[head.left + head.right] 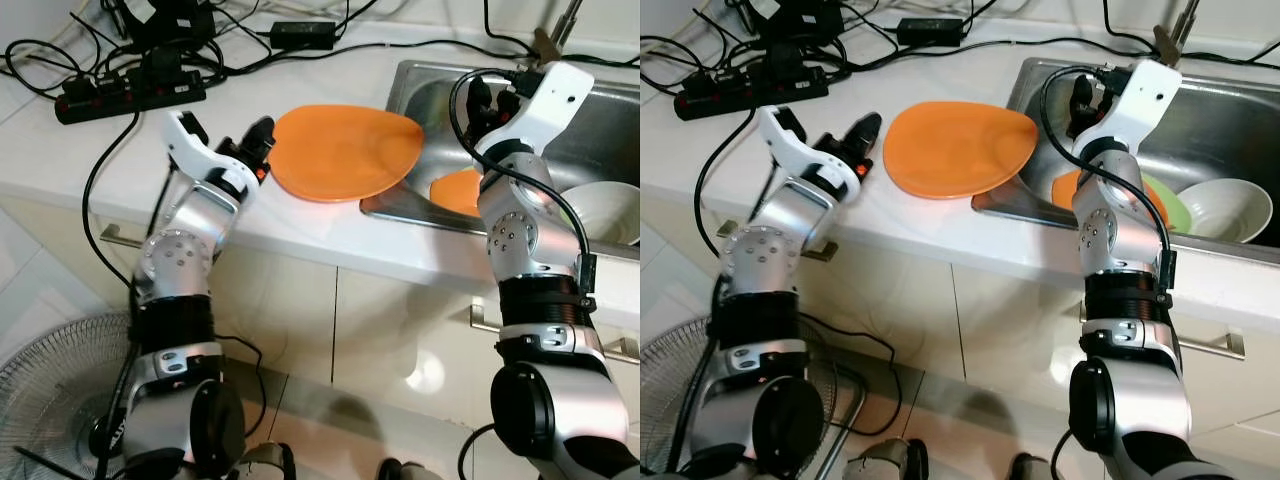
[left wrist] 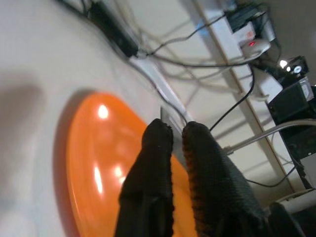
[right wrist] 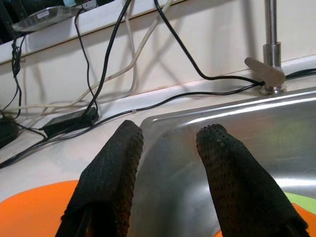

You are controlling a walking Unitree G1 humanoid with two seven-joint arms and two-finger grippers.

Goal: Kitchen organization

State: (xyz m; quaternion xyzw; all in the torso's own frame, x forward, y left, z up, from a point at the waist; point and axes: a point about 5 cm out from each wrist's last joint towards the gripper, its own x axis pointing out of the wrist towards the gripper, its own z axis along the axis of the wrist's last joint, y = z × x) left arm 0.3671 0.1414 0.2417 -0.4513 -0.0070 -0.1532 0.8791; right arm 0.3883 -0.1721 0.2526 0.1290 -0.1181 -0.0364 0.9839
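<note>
On the white counter (image 1: 60,150), an orange plate (image 1: 345,150) lies flat with its right edge jutting over the rim of the steel sink (image 1: 1230,120). The left gripper (image 1: 262,138) sits just beside the plate's left edge; its wrist view shows the two black fingers (image 2: 153,168) pressed nearly together above the glossy orange surface, holding nothing. The right gripper (image 3: 168,148) hovers over the sink's left end, fingers spread apart and empty, pointed toward the back wall, where the wrist view picks out the faucet base (image 3: 269,74) and trailing cables. The right eye view reveals more of the basin than the left: a second orange dish (image 1: 1068,188) beside a green plate (image 1: 1170,210), with a white bowl (image 1: 1230,210) at the far right. A black power strip (image 1: 130,95) with tangled cords lies at the counter's back left. A floor fan (image 1: 50,390) stands below, beside the cabinet fronts.
</note>
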